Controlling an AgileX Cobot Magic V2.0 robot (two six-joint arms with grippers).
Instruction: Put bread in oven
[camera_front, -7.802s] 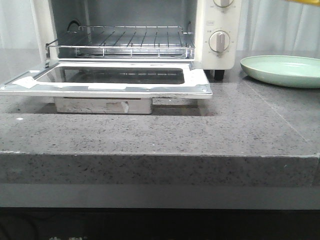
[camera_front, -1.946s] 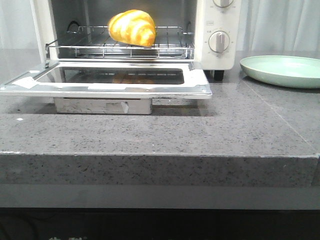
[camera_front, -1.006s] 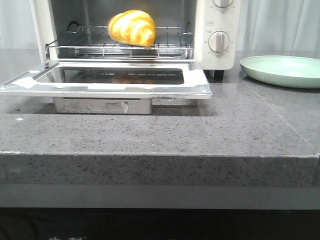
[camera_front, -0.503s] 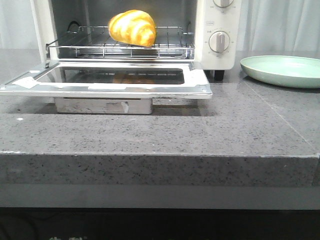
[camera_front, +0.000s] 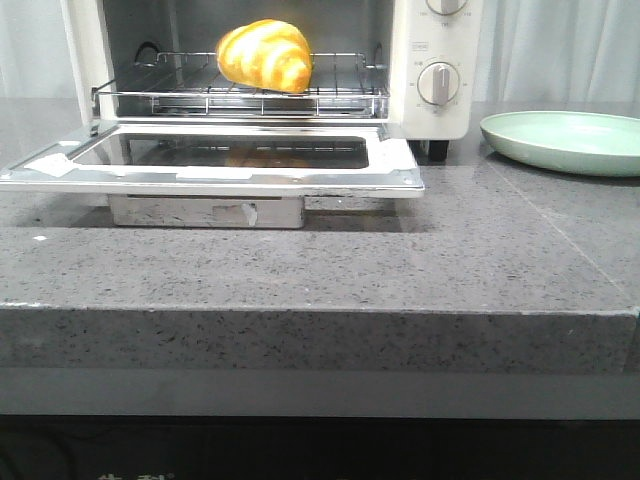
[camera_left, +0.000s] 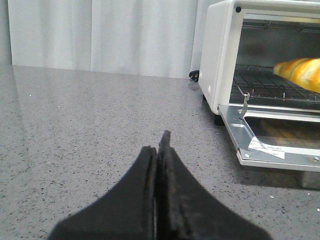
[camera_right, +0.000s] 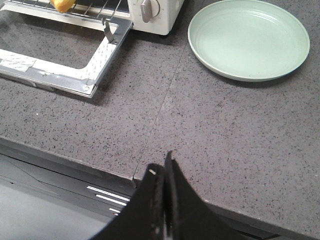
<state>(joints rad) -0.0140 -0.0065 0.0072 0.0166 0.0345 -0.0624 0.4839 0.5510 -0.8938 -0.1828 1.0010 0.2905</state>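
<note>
The bread lay on the wire rack inside the oven, so the placing step looked done. Both the left gripper and right gripper were clenched empty, well apart from the oven. What remained, seemingly, was raising the open door.

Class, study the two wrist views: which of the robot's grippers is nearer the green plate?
Right. The right gripper hangs over the counter edge just before the green plate; the left gripper sits beyond the oven's far side.
</note>
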